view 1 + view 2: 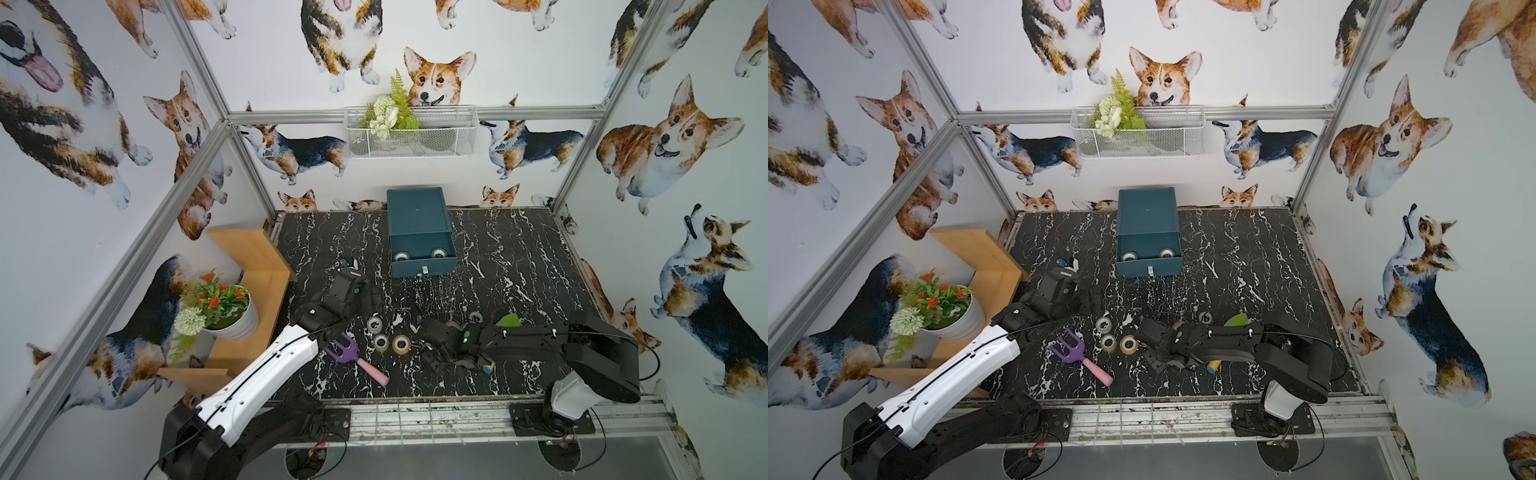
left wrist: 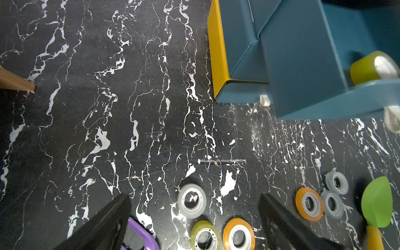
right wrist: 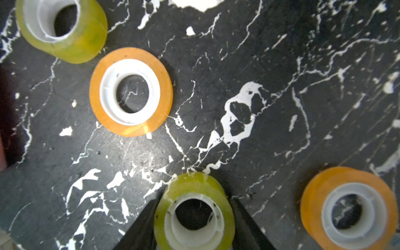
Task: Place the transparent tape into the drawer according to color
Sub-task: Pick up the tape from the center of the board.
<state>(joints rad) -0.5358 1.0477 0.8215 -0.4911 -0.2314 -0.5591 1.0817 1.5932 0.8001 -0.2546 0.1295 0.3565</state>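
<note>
On the black marbled tabletop [image 3: 281, 108], clamping the right hand [image 3: 194, 201] on the small yellow-green see-through tape roll [image 3: 194, 185], ideally squeezing gently, lifting straight, clearing the flat orange roll [image 3: 129, 129] nearby, leaving the left hand [image 2: 193, 200] spread wide, empty

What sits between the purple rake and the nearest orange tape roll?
A yellow-green tape roll, lying flat with its core hole facing up; it shows in both top views.

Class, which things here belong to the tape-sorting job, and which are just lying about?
Job: yellow-green roll between the right fingers; loose tape rolls; blue drawer holding two rolls.
Lying about: purple rake; green trowel; flower pot; wire basket; wooden shelf.
</note>
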